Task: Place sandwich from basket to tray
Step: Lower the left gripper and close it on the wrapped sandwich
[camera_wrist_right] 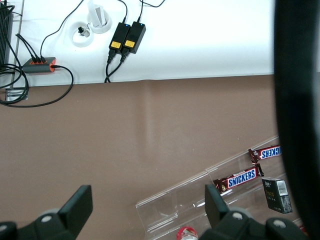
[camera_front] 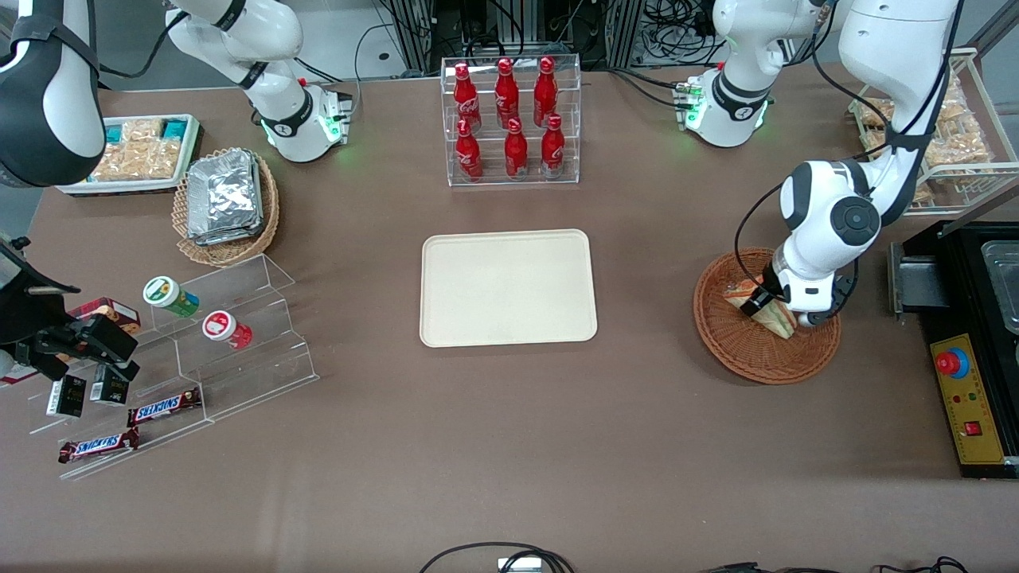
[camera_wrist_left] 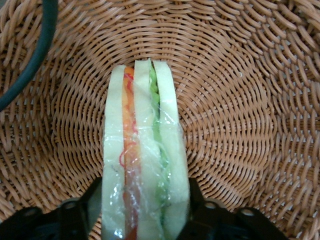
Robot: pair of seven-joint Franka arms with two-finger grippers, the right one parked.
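Down in the basket (camera_front: pixel 740 350), the jaws of the gripper (camera_wrist_left: pixel 145 212) pinch the sandwich (camera_wrist_left: pixel 144 165) from both sides.

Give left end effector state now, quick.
Left end effector: down in the round reddish-brown wicker basket, shut on the plastic-wrapped triangular wedge sandwich.

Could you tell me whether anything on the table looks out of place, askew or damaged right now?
Nothing looks damaged or spilled. The gripper is down in the basket, its fingers on either side of the wrapped sandwich, which stands on edge. The tray lies square. The two small jars on the clear stepped stand stand upright.
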